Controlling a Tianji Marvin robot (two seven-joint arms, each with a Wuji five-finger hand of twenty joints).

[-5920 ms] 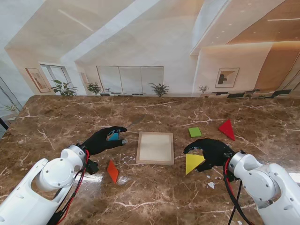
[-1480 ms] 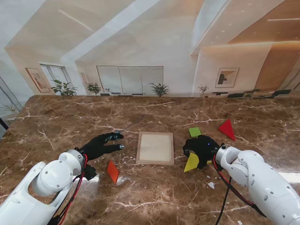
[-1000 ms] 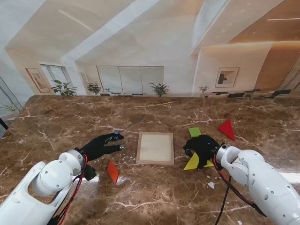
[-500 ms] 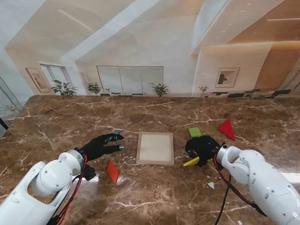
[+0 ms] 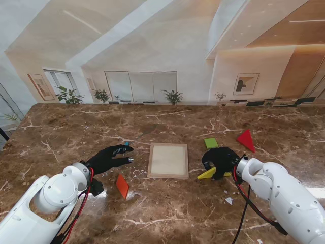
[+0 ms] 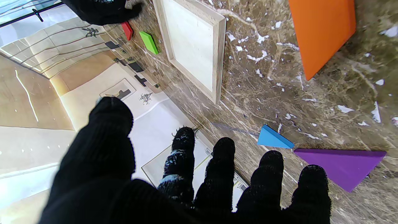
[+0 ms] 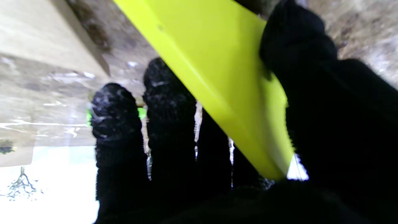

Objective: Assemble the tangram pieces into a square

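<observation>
While the right hand pinches the yellow triangular tangram piece at centre-right beside the shallow square wooden tray, the thin piece may slip; the left hand, centre-left, hovers with fingers spread.

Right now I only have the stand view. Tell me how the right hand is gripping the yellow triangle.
Observer: In the right wrist view, the right hand pinches the yellow triangle, with the thumb on one face and the fingers behind the other.
Operator: Report what lies past the left fingertips.
Observer: The left wrist view shows a purple triangle lying flat on the table just beyond the left hand. The hand hides it from your view.
Operator: Say whether that hand holds anything.
Observer: Nothing. Its fingers are spread, and a small blue triangle lies on the table beside the purple one.
</observation>
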